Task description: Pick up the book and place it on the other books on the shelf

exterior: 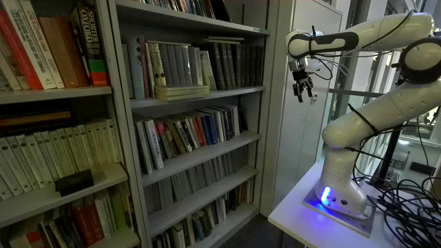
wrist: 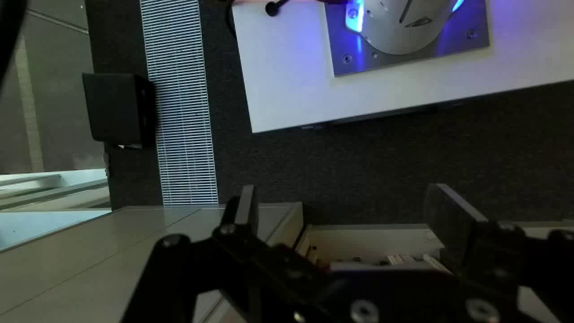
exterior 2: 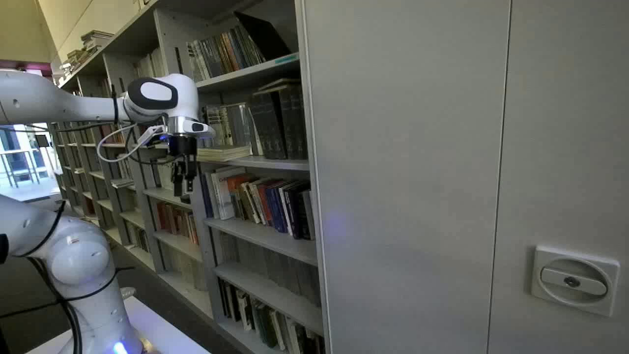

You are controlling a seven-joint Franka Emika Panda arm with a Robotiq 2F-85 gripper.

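Note:
A stack of thin flat olive-tan books lies on the grey shelf [exterior: 237, 91]; the book [exterior: 182, 88] appears to be the top one. The stack's book [exterior 2: 226, 149] also shows in an exterior view, partly behind the arm. Directly behind the stack stand the other books [exterior: 177, 63], a tight upright row of grey, white and dark spines. My gripper [exterior: 306, 97] hangs pointing down in free air, apart from the bookcase and the books. In the wrist view my gripper [wrist: 343, 193] has its fingers wide apart with nothing between them. The book is not visible in the wrist view.
A tall grey cabinet [exterior: 303, 131] adjoins the bookcase, its door handle [exterior 2: 574, 281] near. More tiers of books [exterior: 193, 131] lie below. The shelf board above [exterior: 193, 17] overhangs the row. The arm stands on a white table [wrist: 287, 89]. Cables [exterior: 406, 210] lie beside the base.

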